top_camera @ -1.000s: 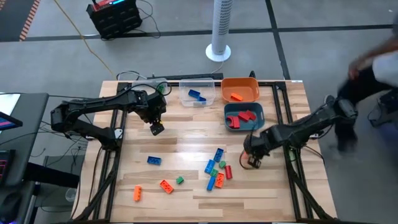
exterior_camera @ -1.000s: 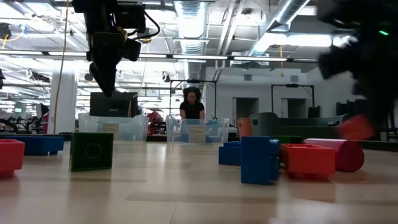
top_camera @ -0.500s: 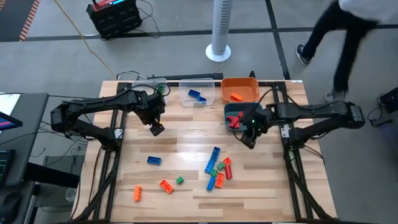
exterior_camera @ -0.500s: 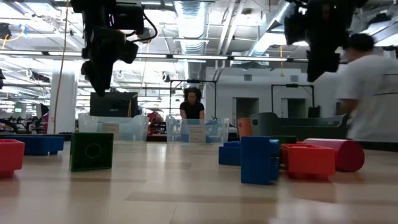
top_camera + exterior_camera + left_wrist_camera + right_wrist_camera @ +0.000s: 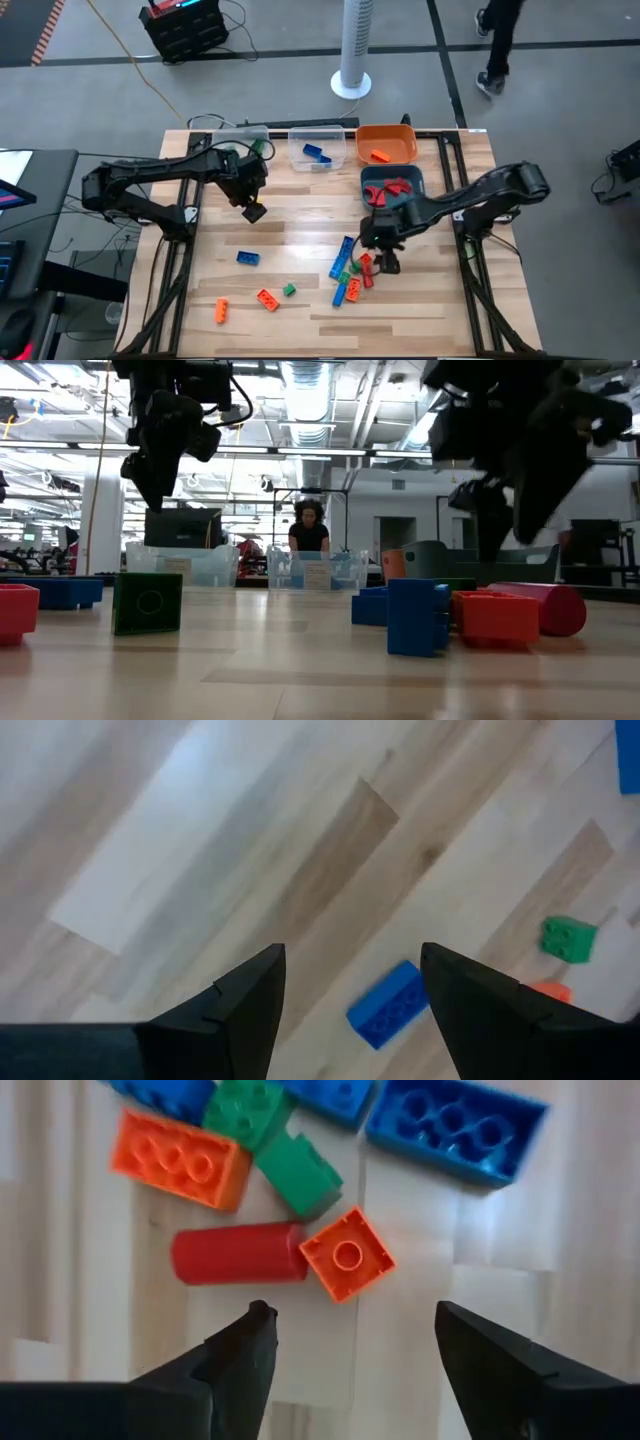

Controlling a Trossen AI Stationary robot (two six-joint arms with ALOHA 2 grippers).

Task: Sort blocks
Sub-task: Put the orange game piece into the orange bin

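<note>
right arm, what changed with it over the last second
A second ago the right hand hung shut near the pile with a red piece in it. It swung up to the teal bin, then came back down and now hovers open and empty over the block cluster, above the red cylinder and small orange block. The left hand stayed open over bare table; most of the loose blocks did not move.
</note>
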